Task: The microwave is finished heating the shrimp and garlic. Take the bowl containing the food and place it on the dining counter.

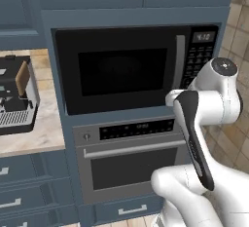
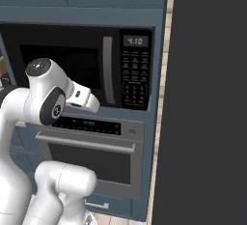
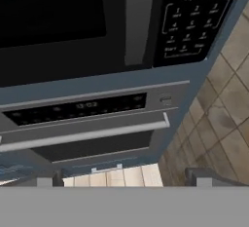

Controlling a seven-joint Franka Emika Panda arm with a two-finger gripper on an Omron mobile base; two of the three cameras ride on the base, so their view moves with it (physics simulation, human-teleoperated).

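Microwave [image 1: 121, 70] door closed, set above the oven [image 1: 131, 160]; fingers [image 3: 126, 177] spread wide, grasping nothing, just before the oven.

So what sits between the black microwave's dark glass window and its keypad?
A vertical grey handle bar, seen clearly in the right base view.

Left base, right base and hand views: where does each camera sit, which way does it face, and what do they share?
Left base view: behind the arm to its left, facing the shut microwave and the oven below; the white arm rises lower right.
Right base view: behind the arm to its right, facing the same microwave keypad beside a dark panel; the arm rises lower left.
Hand view: on the hand, looking at the oven's silver bar handle; the open claw sits at the bottom.
All three share microwave and oven.
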